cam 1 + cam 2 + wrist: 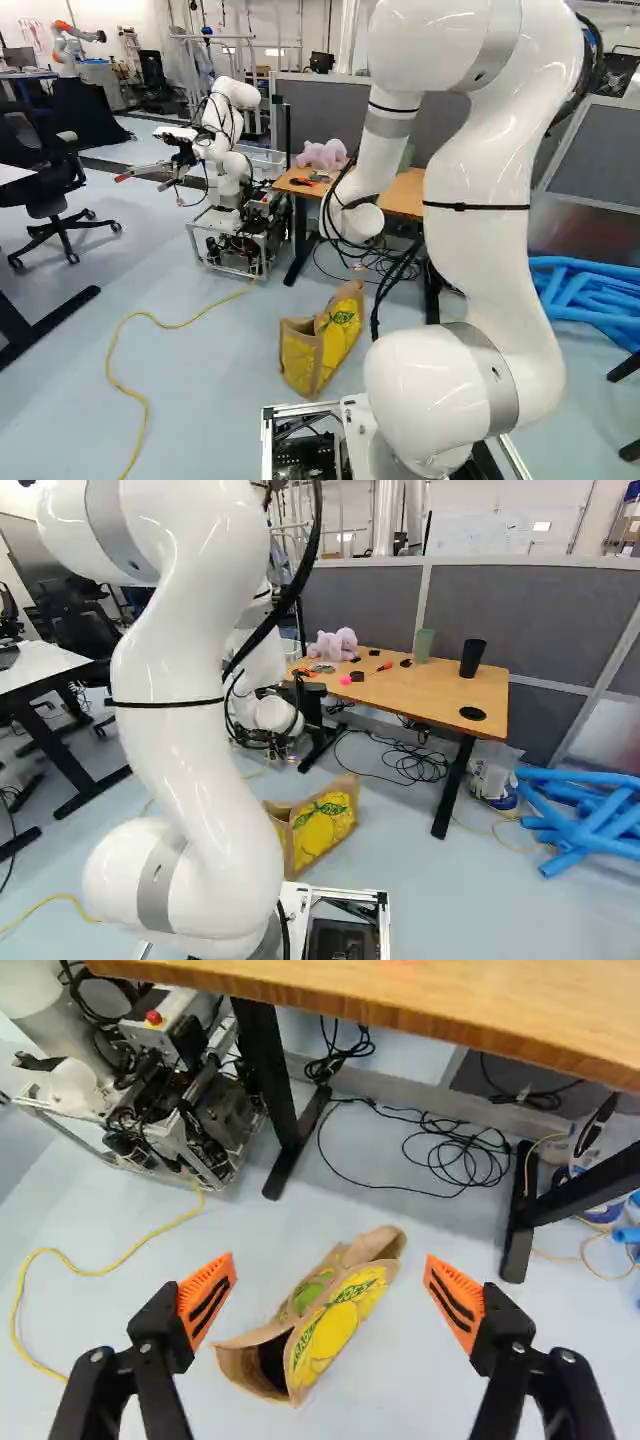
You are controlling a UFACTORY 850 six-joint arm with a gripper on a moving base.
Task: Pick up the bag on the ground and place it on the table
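The brown paper bag (pixel 340 1325) with yellow and green print lies on the floor, its mouth gaping. It also shows left of my arm in the left base view, as the bag (pixel 337 330), and right of the arm in the right base view. In the wrist view my gripper (pixel 330 1265) stands wide open; the bag appears between and beyond its orange pads, untouched. Neither base view clearly shows the gripper's fingers. Behind the bag stands the wooden table (pixel 450 692), whose front edge crosses the wrist view ahead of the gripper.
A pink plush toy (pixel 333 644), green cup (pixel 424 645) and black cup (pixel 472 658) stand on the table. Black cables (pixel 455 1160) lie under it, between dark legs. Another robot (pixel 225 130) is left of it. Blue tubes (pixel 585 815) lie right; a yellow cable (pixel 125 385) crosses the floor.
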